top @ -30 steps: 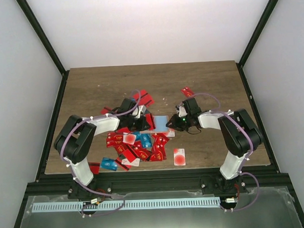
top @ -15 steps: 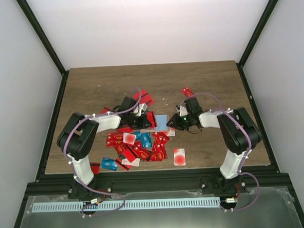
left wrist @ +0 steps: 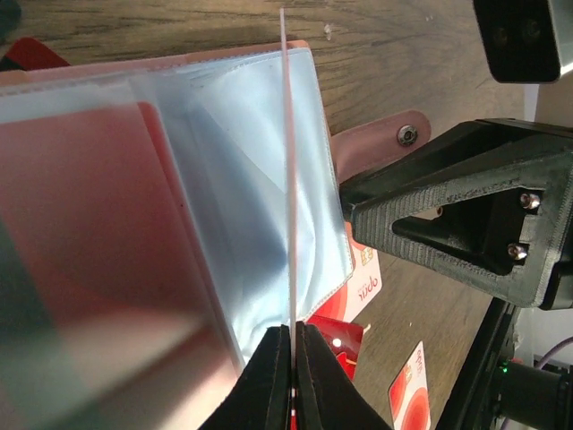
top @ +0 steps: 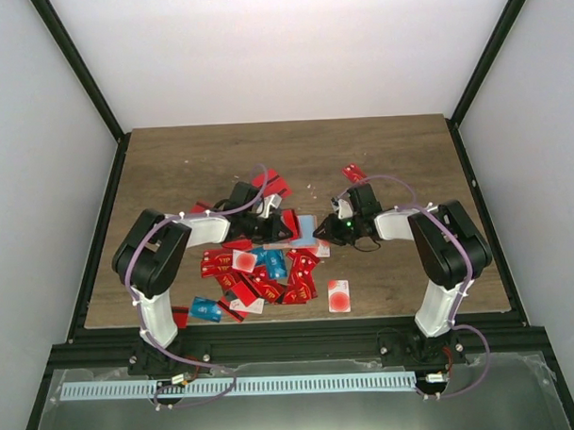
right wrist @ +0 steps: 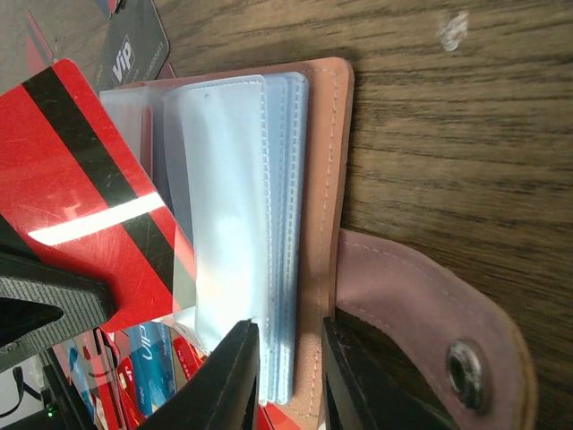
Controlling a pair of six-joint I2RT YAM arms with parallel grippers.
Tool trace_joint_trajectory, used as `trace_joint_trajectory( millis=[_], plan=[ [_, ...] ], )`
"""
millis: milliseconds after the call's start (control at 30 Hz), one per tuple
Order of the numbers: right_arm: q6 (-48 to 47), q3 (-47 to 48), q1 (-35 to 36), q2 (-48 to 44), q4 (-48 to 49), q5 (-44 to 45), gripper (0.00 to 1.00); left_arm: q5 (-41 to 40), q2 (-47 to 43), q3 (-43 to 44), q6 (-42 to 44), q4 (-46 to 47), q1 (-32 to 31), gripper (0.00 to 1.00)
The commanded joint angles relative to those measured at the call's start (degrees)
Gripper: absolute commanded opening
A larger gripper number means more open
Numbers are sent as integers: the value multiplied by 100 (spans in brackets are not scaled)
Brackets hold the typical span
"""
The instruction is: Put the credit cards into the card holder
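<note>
Credit cards (right wrist: 89,197) are glossy plastic, card holder (right wrist: 328,179) matt leather-like, table (right wrist: 448,134) wood-grain.

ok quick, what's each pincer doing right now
left pincer: closed on a red credit card
right pincer: partly open at the open card holder

Two white arms (top: 205,230), black joints (top: 147,256), looping purple cables (top: 127,272), silver screws (left wrist: 528,202).

We read "VIP" on the dark grey card (right wrist: 134,47) (white letters, right wrist view). Red print on a white card (left wrist: 365,285) is too skewed for us.
</note>
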Motion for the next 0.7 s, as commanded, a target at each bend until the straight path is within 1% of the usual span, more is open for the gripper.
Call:
trace_joint_trajectory(
  millis=[0,100,233,400,500,667],
  plan=[
    [-105,118,49,102,-174,2,22,94,124,0,-22,21,-14,4],
    [-110,112,52,86,-190,7,22,-98,58,-74,58,-35,12,4],
    [-116,146,48,118,-213,-16,22,-33,116,-72,76,-60,82,4],
    [-136,194,50,117,-274,16,22,-287,52,-92,46,-386,193,4],
    [-138,246,48,142,-282,17,22,-283,46,-158,-158,-399,212,4],
    [-100,314,49,212,-234,-36,22,-64,83,-391,-795,-99,214,4]
  ],
)
